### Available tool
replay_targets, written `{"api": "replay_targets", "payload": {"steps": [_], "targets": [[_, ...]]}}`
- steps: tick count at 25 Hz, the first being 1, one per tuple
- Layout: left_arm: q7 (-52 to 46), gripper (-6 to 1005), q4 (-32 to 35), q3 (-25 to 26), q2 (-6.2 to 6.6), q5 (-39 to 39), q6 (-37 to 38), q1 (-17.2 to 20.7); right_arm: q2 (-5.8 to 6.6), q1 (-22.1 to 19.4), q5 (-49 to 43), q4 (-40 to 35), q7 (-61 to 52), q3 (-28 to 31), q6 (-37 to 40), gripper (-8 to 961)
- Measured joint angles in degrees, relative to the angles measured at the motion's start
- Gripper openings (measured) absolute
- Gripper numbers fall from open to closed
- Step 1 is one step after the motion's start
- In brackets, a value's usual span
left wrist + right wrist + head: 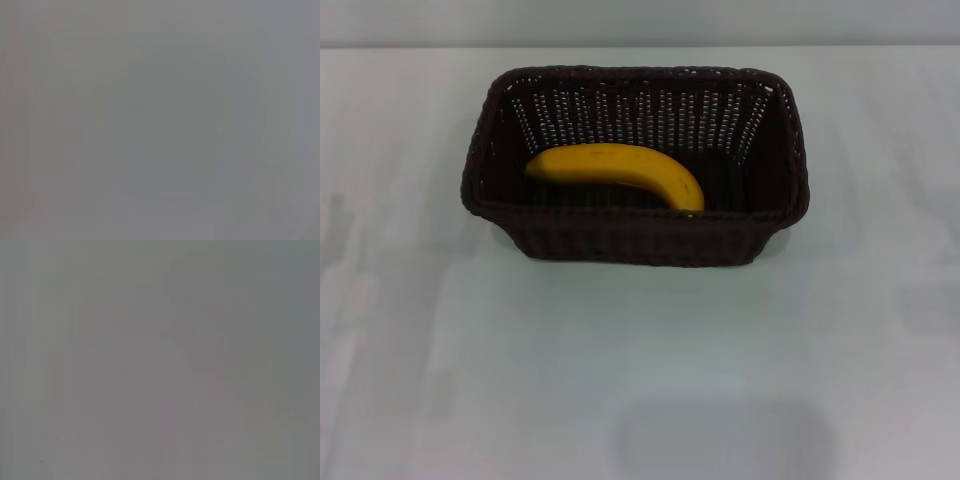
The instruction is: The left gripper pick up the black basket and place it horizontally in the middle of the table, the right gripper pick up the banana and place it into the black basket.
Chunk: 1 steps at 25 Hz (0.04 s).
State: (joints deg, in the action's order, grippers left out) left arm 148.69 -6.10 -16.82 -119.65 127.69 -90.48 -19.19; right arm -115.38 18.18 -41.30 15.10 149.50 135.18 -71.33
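step in hand: pretty much none left, as far as I can judge. Both halves of the job look finished from how things lie.

black basket [635, 165]: sitting long-side-across on the counter [640, 370], roughly in the middle of it, flat on its base, not tipped.

banana [616, 172]: lying inside the black basket on the bottom, curve arching up toward the far wall, one end near the side my left arm works, the other end down against the near wall toward my right arm's side. Nothing else is in there with it.

left fingers: not in view anywhere. My left wrist camera shows only a plain grey blank, so I can't tell whether they're released or clenched, or place the basket relative to them.

right fingers: same deal, right wrist camera is a grey blank and the head camera shows no arm at all. Can't tell their state, but they clearly aren't holding the banana.

next move: my guess is nothing but staying parked clear of the basket. If anything needed a nudge it'd be squaring the basket, and it already looks fine to me.
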Motion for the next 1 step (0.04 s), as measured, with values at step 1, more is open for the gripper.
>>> {"api": "replay_targets", "payload": {"steps": [1], "targets": [[-0.03,889,-0.01,-0.01,0.01,-0.03,-0.21,0.14,0.05,0.0,0.17,-0.01,-0.07,0.04,-0.06,872]]}}
